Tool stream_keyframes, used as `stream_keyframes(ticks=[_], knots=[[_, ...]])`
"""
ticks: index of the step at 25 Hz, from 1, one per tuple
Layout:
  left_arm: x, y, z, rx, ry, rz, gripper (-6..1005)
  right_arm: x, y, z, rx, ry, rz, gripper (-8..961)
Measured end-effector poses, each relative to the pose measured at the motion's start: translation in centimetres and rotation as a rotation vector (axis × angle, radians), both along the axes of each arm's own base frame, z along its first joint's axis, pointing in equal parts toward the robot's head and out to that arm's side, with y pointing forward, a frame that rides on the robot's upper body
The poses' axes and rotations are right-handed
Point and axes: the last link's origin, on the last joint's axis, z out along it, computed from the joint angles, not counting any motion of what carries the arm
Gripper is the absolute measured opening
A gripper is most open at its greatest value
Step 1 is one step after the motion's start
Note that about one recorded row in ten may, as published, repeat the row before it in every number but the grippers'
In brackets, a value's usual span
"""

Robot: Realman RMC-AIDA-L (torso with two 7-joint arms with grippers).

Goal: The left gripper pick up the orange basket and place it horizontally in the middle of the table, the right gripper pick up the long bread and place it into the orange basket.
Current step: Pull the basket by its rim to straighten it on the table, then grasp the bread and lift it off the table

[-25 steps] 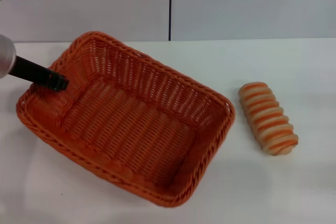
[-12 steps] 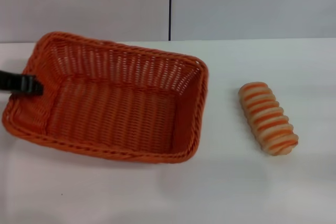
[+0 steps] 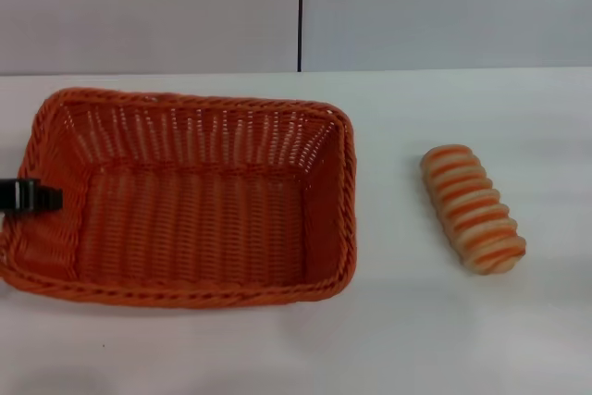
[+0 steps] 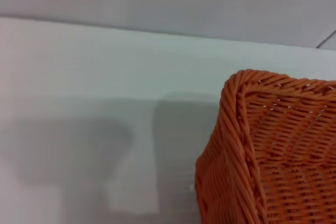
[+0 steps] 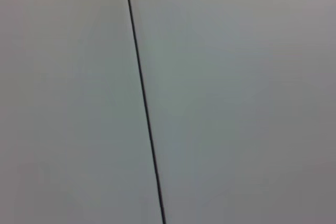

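Observation:
The orange basket (image 3: 326,193) lies lengthwise across the white table (image 3: 416,330), left of the middle, with nothing inside it. My left gripper (image 3: 28,196) reaches in from the left edge of the head view. One black finger lies over the basket's left short wall and grips it; the other finger is hidden. The left wrist view shows one braided corner of the basket (image 4: 273,150) above the table (image 4: 79,77). The long bread (image 3: 472,208), beige with orange-brown ridges, lies on the table a little right of the basket. My right gripper is out of view.
A grey wall with a black vertical seam (image 3: 300,11) stands behind the table; the right wrist view shows only that wall and the seam (image 5: 142,98). Bare tabletop lies between the basket and the bread and along the front.
The basket has turned from a diagonal lie to a horizontal one and slid left and toward the front, carried by my left gripper. The bread has not moved.

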Motion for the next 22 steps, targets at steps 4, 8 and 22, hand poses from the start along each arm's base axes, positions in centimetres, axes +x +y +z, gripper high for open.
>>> stream_keyframes(ticks=[4,8,22], knots=[[0.1,-0.6,-0.7,-0.025,-0.018,-0.008,155,-0.1,0.0,-0.2,-0.009,0.001,0.003,629],[0.2,-0.7,-1.2,-0.045,-0.026,-0.01,156,-0.1,-0.1,-0.5,-0.022,0.0,0.004,628],[-0.3,-0.4,0.7,0.03,-0.105,0.005,366,0.3,-0.9,-0.6,-0.023,0.001,-0.003,624]])
